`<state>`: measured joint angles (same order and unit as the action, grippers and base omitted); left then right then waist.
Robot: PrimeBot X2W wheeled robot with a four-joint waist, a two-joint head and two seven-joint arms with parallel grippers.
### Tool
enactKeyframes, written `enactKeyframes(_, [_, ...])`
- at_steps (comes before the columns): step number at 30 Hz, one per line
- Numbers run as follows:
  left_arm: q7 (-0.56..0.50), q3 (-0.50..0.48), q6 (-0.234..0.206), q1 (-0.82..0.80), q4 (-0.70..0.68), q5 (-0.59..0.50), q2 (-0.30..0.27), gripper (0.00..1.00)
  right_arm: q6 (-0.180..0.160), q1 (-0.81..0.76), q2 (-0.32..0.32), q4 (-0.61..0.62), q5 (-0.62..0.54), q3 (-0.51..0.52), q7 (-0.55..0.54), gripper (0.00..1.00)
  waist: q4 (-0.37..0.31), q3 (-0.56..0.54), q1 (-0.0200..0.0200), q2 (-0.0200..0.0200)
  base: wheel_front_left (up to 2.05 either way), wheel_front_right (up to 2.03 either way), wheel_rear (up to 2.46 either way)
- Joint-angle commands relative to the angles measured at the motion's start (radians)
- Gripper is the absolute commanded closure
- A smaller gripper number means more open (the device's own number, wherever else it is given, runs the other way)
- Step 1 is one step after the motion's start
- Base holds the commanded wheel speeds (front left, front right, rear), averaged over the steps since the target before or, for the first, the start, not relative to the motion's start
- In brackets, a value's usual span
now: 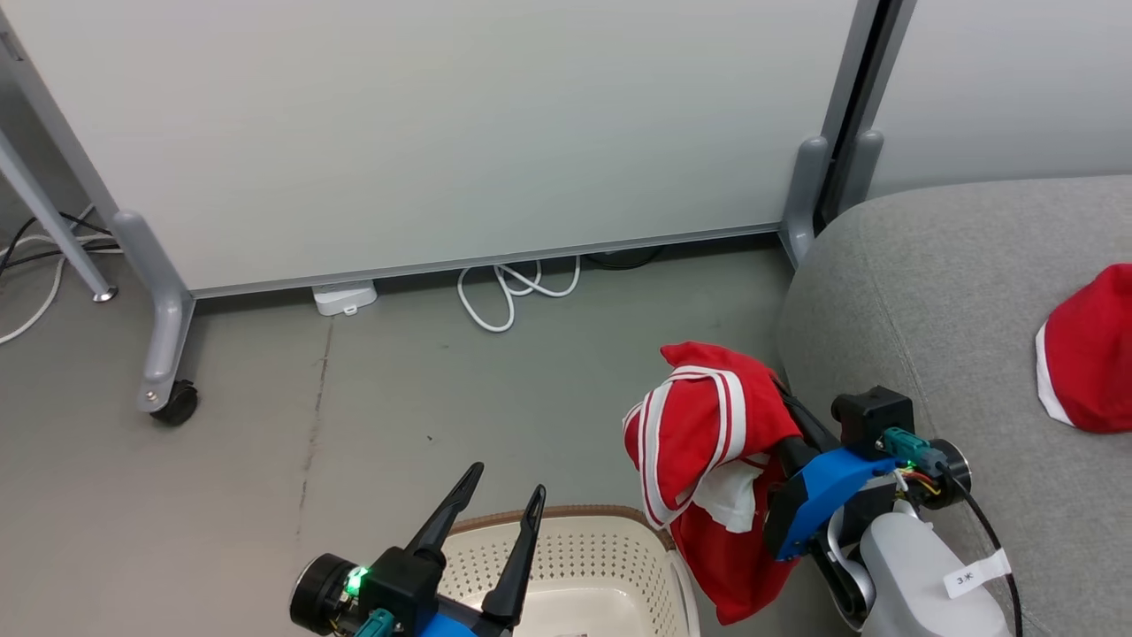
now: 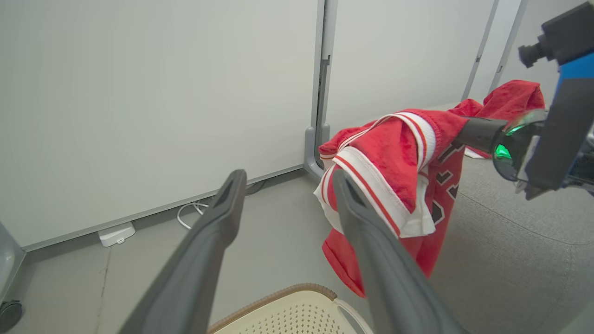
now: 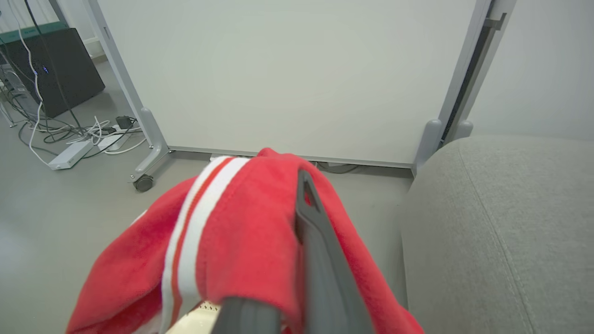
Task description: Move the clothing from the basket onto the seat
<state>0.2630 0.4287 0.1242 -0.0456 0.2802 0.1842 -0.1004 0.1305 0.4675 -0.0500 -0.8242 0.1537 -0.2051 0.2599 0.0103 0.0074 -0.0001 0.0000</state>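
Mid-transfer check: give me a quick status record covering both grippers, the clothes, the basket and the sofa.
left gripper: open, empty, above the basket
right gripper: shut on the red jersey, raised beside the sofa edge
red jersey: hangs bunched, white stripe trim, black-and-white lettering; not yet on the seat
second red garment: lies on the sofa, at the head view's right edge
basket: the part that shows holds no clothing
sofa: light grey, to the right of the basket

garments (image 1: 699, 416): two;
basket (image 1: 610, 566): one;
sofa (image 1: 955, 292): one;
grippers (image 1: 508, 478): two;
left fingers (image 2: 204, 241): two;
caster (image 1: 177, 403): one;
cable coil (image 1: 513, 292): one;
black cabinet (image 3: 51, 69): one
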Motion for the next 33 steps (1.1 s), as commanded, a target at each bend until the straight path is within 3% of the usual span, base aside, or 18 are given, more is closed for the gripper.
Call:
enactKeyframes(1, [0.002, -0.008, 0.007, 0.002, -0.003, -0.004, 0.0, 0.0, 0.001, 0.001, -0.001, 0.007, 0.003, 0.0, 0.007, 1.0, -0.02, 0.003, 0.0001, 0.0, 0.0, 0.0, 0.0])
enactKeyframes(33, [0.002, 0.013, 0.006, -0.059, -0.017, 0.011, -0.012, 0.0, 0.001, 0.014, -0.001, 0.036, 0.026, 0.001, 0.007, 1.0, -0.391, 0.062, 0.0001, 0.0, 0.0, 0.0, 0.0])
